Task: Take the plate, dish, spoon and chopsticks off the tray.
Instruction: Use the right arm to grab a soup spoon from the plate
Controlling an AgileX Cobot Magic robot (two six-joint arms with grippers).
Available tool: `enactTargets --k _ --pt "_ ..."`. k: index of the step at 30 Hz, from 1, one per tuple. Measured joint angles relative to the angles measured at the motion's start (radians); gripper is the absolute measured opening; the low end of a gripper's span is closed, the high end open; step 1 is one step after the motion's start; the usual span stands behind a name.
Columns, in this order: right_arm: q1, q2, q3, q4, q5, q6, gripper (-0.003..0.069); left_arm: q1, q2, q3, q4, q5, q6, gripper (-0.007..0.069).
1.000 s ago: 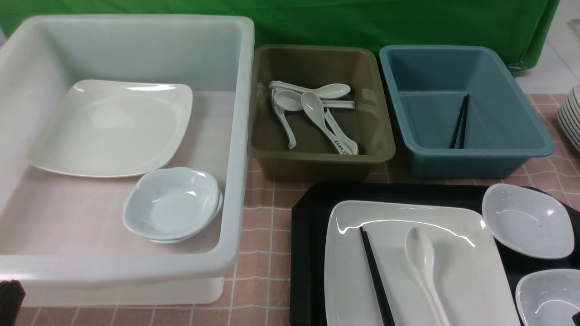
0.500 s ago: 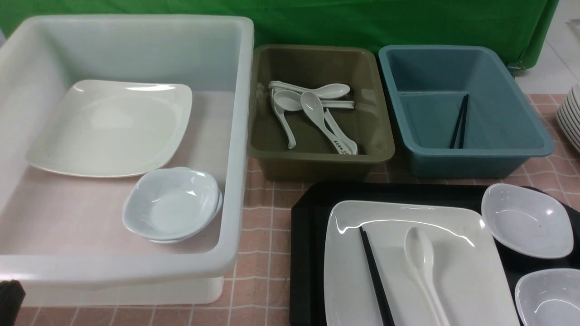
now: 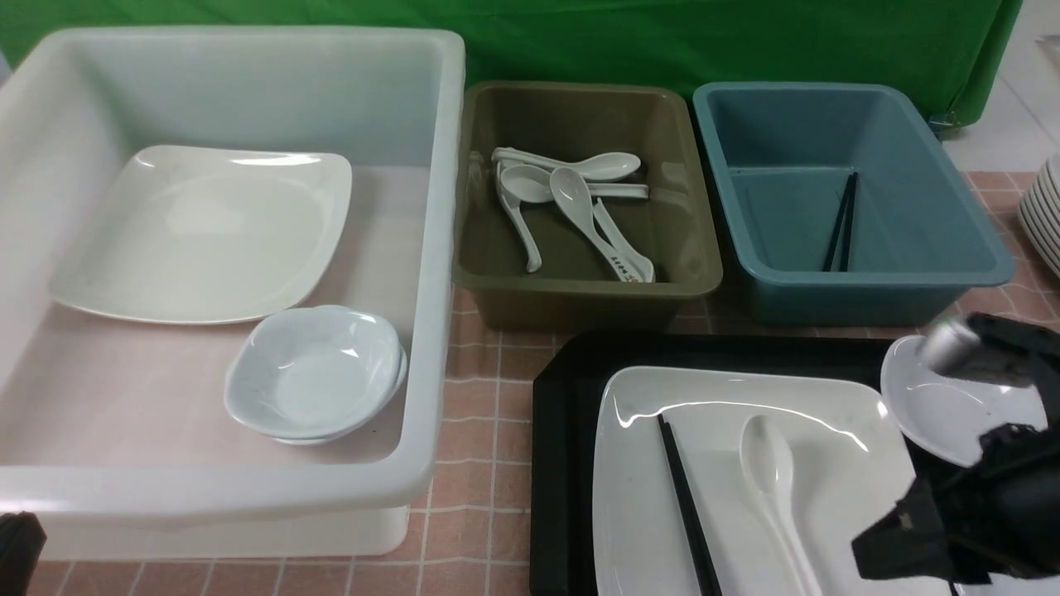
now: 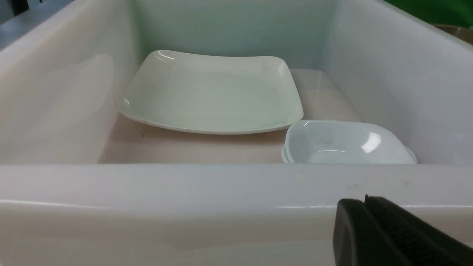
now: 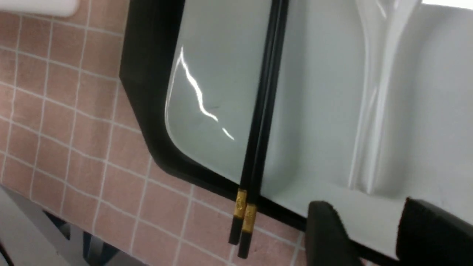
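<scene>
The black tray (image 3: 563, 397) sits at the near right with the white plate (image 3: 720, 406) on it. On the plate lie the black chopsticks (image 3: 686, 505) and, beside them, the white spoon (image 3: 770, 480). A small white dish (image 3: 944, 414) stands at the tray's far right, partly covered by my right arm (image 3: 994, 497). In the right wrist view my right gripper (image 5: 373, 221) is open and empty over the plate's (image 5: 317, 92) near edge, just short of the spoon handle (image 5: 373, 111) and to one side of the chopsticks (image 5: 262, 111). My left gripper (image 4: 366, 201) is shut and empty outside the white tub's near wall.
A large white tub (image 3: 439, 248) on the left holds a plate and stacked small dishes. An olive tub (image 3: 580, 290) holds several spoons. A blue tub (image 3: 869, 290) holds a pair of chopsticks. A stack of white dishes (image 3: 1045, 215) stands at the far right edge.
My right arm has come into the front view from the lower right and now covers part of the dish and the tray's near right corner. The tableware has not moved.
</scene>
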Motion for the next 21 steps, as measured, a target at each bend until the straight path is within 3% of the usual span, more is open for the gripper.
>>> enactTargets --k 3,5,7,8,14,19,21 --pt "0.083 0.078 -0.073 -0.103 0.0 0.066 0.0353 0.0 0.0 0.0 0.0 0.0 0.0 0.0004" --pt "0.18 0.183 -0.155 -0.267 0.0 0.206 0.0384 0.0 0.0 0.0 0.0 0.0 0.0 0.0004" --pt "0.213 0.218 -0.186 -0.332 0.001 0.254 0.0412 0.0 0.0 0.0 0.0 0.0 0.0 0.0004" --pt "0.248 0.283 -0.222 -0.391 0.001 0.323 0.0459 0.0 0.0 0.0 0.0 0.0 0.0 0.0004" --pt "0.281 0.413 -0.257 -0.435 -0.016 0.371 0.054 0.0 0.0 0.0 0.0 0.0 0.0 0.0004" --pt "0.281 0.487 -0.258 -0.446 -0.016 0.373 0.0542 0.0 0.0 0.0 0.0 0.0 0.002 0.0004" --pt "0.281 0.507 -0.259 -0.446 -0.016 0.373 0.051 0.0 0.0 0.0 0.0 0.0 0.002 0.0004"
